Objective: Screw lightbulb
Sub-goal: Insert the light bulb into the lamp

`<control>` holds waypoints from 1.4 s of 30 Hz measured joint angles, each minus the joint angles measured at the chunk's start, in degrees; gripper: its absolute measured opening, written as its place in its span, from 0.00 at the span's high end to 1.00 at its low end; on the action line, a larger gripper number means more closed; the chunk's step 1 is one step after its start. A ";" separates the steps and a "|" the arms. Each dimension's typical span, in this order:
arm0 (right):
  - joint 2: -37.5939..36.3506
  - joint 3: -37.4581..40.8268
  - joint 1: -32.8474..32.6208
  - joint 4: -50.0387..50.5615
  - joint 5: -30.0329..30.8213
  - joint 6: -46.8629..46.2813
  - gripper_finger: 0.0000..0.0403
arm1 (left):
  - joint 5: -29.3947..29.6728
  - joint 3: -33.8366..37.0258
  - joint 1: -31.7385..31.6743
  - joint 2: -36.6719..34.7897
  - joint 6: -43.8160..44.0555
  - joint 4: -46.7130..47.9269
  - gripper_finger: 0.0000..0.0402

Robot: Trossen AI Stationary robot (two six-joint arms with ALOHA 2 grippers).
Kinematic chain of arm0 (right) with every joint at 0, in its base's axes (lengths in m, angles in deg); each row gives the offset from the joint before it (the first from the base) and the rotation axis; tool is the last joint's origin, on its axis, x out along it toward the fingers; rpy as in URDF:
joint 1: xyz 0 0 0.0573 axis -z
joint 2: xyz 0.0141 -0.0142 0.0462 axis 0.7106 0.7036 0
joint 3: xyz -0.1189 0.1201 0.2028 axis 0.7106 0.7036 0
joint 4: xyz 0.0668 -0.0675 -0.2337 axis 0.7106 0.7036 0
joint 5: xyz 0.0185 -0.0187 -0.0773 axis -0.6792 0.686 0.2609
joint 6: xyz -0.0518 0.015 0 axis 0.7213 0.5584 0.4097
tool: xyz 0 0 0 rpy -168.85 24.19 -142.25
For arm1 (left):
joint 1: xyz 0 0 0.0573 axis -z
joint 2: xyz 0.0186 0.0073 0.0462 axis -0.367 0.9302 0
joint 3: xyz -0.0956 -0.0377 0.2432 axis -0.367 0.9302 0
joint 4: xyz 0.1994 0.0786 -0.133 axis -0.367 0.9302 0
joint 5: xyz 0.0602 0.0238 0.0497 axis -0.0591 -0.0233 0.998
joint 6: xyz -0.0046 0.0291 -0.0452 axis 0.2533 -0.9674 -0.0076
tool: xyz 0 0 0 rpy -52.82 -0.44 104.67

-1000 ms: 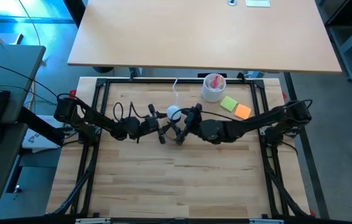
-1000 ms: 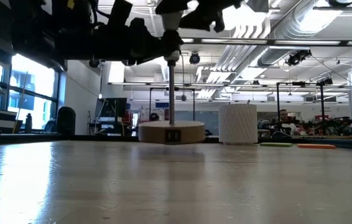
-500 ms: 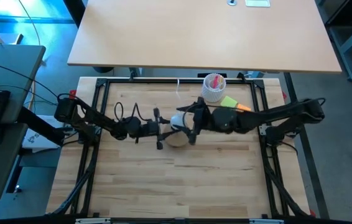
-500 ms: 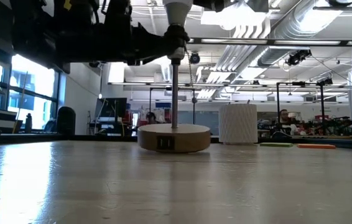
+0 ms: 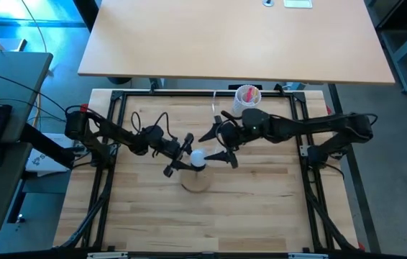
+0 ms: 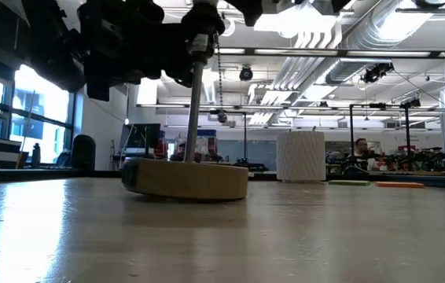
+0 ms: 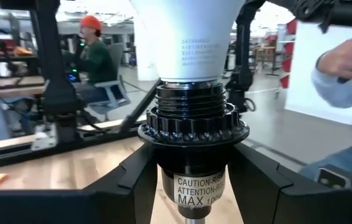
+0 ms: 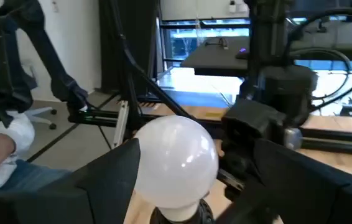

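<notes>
A lamp stand has a wooden disc base [image 5: 196,181] just above the table, a thin metal pole [image 6: 194,110] and a black socket [image 7: 191,124] on top. The white lightbulb [image 5: 198,156] sits with its neck [image 7: 188,43] in that socket. My left gripper [image 5: 180,157] comes from the left and is shut on the socket. My right gripper [image 5: 218,147] comes from the right and is open. Its fingers [image 8: 111,180] stand on either side of the bulb's round head [image 8: 176,158]. I see no contact there. My left gripper pinches the black socket just under its ribbed collar [image 7: 191,171] between its two fingers [image 7: 132,186]. The fingers come level from the table's left and lie across the upright stand. The lamp hangs from my left gripper, its base just off the table, with the pole leaning a little.
A white ribbed cup [image 5: 247,101] with pink contents stands at the far edge, right of the lamp. A white cord [image 5: 215,108] runs to the far edge. Flat green [image 6: 348,183] and orange [image 6: 399,185] pads lie beside the cup. People sit beyond the table [image 7: 95,56].
My left gripper has swung toward the near edge, still shut on the socket. The whole lamp has been carried with it toward the near edge, its base just off the table. My right gripper has risen, swung toward the far edge and stayed open, now pointing at the bulb from the right.
</notes>
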 joint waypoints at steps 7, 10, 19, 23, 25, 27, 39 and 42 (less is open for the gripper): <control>5.06 -0.03 -0.02 -6.96 -9.10 -1.36 0.22 | -1.49 0.00 -0.27 0.00 1.29 -0.33 0.60; 5.61 0.02 -0.02 -7.21 -9.39 -1.20 0.22 | -1.46 0.00 -0.27 0.00 1.53 -0.30 0.60; 5.74 0.00 -0.17 -7.07 -2.62 -2.36 0.22 | -0.14 0.04 -0.27 0.02 1.42 0.04 0.60; 5.63 -0.09 -1.48 -5.78 2.30 -2.67 0.22 | 1.22 0.09 -0.32 0.04 1.38 0.07 0.60; 5.68 -0.09 -2.67 -4.96 5.06 -2.76 0.22 | 1.52 0.09 -0.56 0.04 1.37 -0.03 0.60; 5.78 -0.06 -4.25 -3.83 8.87 -2.39 0.22 | 2.38 0.09 -0.62 0.04 1.44 -0.28 0.60; 5.80 0.00 -13.35 -2.46 45.57 -4.90 0.22 | 16.27 0.07 0.77 0.04 -2.58 0.14 0.60; 5.80 0.00 -14.13 -4.33 48.36 -4.03 0.22 | 17.92 0.07 1.25 0.04 -3.58 0.20 0.60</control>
